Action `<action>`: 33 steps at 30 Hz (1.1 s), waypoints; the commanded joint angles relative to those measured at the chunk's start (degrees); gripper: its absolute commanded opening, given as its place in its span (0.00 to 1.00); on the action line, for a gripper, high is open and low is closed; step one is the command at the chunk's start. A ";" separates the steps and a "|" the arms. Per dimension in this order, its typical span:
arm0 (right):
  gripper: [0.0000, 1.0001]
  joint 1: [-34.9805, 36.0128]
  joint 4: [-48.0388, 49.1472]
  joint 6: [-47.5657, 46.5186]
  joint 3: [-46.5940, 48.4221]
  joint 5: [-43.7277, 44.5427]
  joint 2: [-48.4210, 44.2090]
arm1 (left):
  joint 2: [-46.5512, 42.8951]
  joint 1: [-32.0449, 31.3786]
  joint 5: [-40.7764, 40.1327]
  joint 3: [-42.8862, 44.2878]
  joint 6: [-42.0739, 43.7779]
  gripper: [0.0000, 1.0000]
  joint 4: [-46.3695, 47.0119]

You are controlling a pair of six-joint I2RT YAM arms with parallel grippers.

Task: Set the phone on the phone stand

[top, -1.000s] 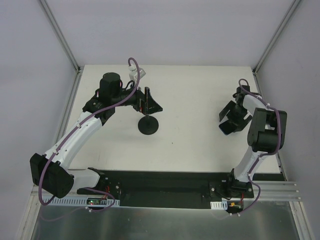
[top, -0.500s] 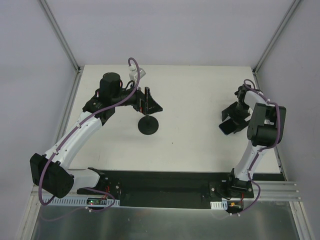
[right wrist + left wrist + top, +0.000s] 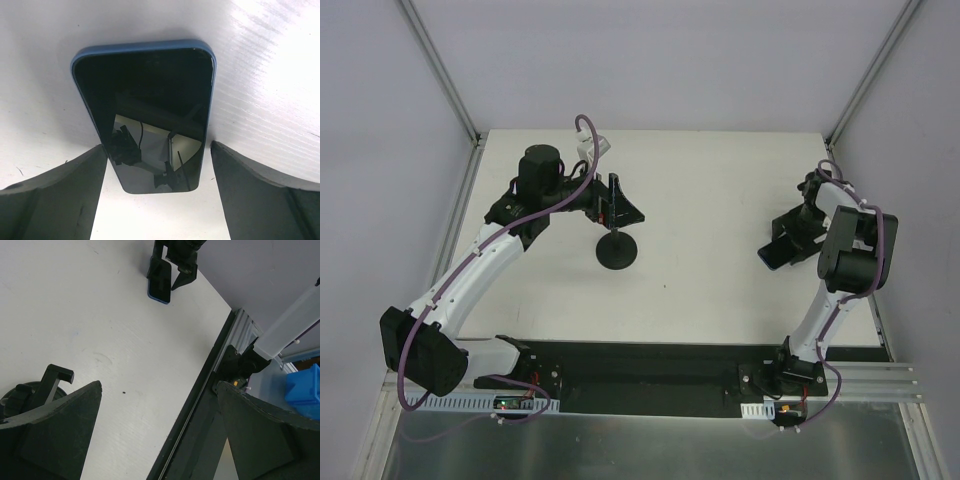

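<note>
We begin with the white table (image 3: pixel 720 190), which carries everything here. The left gripper (image 3: pixel 159 387) sits over its far left part, its jaws spread wide with nothing between them. The phone stand (image 3: pixel 617 250) is just beside that gripper, upright on its round base, and its holder is empty. Well apart from it, near the table's right edge, the right gripper (image 3: pixel 157 150) is down over the phone (image 3: pixel 147 115). The phone lies flat, screen up, directly on the tabletop.

The right jaws stand open and straddle the phone across its width, one finger outside each long side. A thin strip of table shows between the phone and one finger. The other finger looks to be right at the edge, and we cannot tell whether it touches. We see no firm grip yet.

We judge the phone to be light and rigid. It is so thin that only the narrow bluish rim offers a purchase. The glossy black face mirrors the gripper, so we expect it to be slippery and easily scratched. We would close on the two long edges near mid-length, with the fingertips right down at the table so they catch the rim and do not ride up onto the glass
</note>
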 commanded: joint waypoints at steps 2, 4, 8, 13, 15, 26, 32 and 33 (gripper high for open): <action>0.79 0.19 1.81 0.76 -2.12 1.93 0.54 | -1.02 0.63 1.25 -0.01 0.31 0.97 2.12; 0.61 0.28 2.95 0.76 -3.44 1.58 -0.42 | -1.19 0.63 1.34 -0.01 0.31 0.97 2.12; 0.40 0.72 8.30 -0.38 -7.22 0.18 -3.23 | -1.72 0.81 1.34 -0.01 0.39 0.97 2.12; 0.01 4.14 15.25 -6.70 -12.49 1.65 -11.14 | -3.04 2.03 0.55 -0.18 1.01 0.97 2.03; 0.01 6.95 17.89 -10.47 -15.04 2.89 -14.99 | -3.04 3.35 0.46 -0.18 1.01 0.98 2.12; 0.01 21.70 38.80 -19.72 -33.31 -3.52 -36.70 | -1.19 6.61 -1.38 0.34 4.70 0.97 2.12; 0.01 34.00 40.67 -20.51 -37.81 -2.38 -48.13 | -0.23 5.55 -0.43 2.54 0.32 0.95 1.07; 0.01 35.68 40.66 -20.77 -37.90 -2.29 -49.20 | -0.22 5.20 -0.25 2.37 -1.00 0.93 1.07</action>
